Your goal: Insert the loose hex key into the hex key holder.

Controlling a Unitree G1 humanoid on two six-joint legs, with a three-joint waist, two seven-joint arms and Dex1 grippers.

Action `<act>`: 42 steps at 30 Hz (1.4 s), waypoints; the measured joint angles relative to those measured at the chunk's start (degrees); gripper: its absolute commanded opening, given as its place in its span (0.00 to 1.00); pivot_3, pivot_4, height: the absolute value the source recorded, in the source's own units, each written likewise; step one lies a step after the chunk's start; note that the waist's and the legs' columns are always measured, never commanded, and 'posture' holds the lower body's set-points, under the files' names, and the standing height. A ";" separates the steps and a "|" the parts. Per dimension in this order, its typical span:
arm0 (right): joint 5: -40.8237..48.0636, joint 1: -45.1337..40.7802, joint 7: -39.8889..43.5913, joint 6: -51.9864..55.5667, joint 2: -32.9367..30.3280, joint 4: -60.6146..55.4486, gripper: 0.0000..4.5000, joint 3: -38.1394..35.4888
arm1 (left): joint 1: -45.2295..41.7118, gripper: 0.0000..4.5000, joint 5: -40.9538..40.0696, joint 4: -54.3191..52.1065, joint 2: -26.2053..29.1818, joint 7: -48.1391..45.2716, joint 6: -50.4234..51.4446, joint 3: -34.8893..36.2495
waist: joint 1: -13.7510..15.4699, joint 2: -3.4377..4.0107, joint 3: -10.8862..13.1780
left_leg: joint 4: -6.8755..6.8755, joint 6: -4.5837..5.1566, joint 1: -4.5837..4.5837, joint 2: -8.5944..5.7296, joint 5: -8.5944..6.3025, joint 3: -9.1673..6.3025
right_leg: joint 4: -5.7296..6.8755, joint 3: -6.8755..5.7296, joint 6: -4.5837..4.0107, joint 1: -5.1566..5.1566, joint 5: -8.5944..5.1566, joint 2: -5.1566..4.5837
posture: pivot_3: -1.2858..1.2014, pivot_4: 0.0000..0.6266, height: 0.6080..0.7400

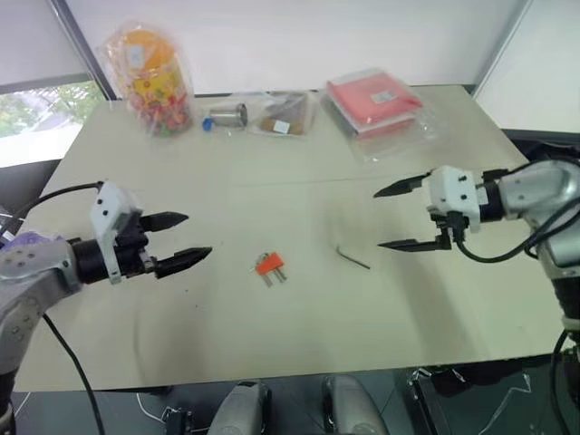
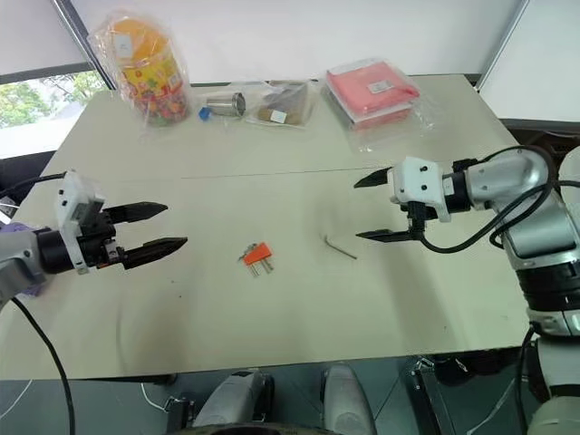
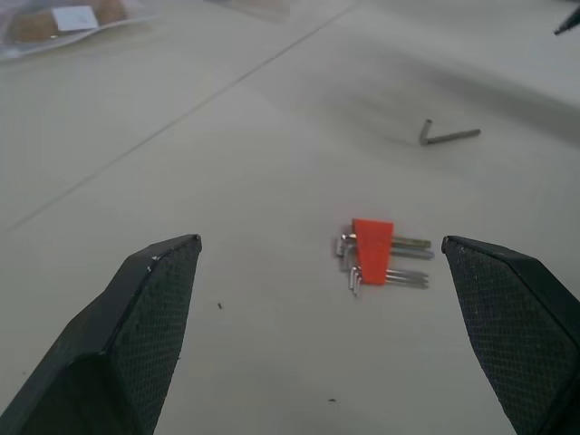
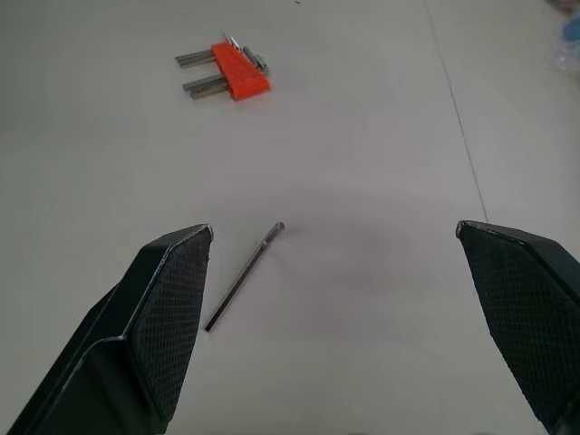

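Pale beige flat surface [image 1: 299,317] w/ both arms held above it, one each side. Left tool [image 1: 184,240] has its two black fingers spread wide, nothing btwn them, pointing toward the middle of the surface. Right tool [image 1: 391,217] likewise spread wide & empty, pointing inward from the right.

Small orange-red plastic hex key holder [image 1: 268,265] lies flat near the surface centre, short silvery keys sticking out one side. It sits apart from both tools, roughly midway btwn them, a bit nearer the robot. In left wrist view the holder [image 3: 372,263] shows btwn the open fingers, lying on the surface beyond them.

Thin dark grey L-shaped loose hex key [image 1: 352,257] lies flat on the surface to the right of the holder, not touching it, near the right tool's lower finger but clear of it. In right wrist view the key [image 4: 243,277] lies just beside one finger, holder [image 4: 237,72] further off.

Along the far edge: clear bag of colourful sweets [image 1: 149,77], small metal cylinder w/ blue cap [image 1: 226,116], clear packet w/ brown contents [image 1: 283,116], red flat packet in clear plastic [image 1: 376,102].
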 measured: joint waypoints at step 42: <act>-7.91 -4.55 -4.81 -6.35 19.40 7.05 1.00 9.73 | -0.34 0.99 1.72 -0.46 -6.29 8.05 -0.19 0.14 | -0.02 -0.01 0.04 | 0.02 -0.29 -0.11 -0.04 0.16 0.04 | 0.08 -0.01 0.00 -0.18 0.01 -0.04 | 0.52 0.24 1.00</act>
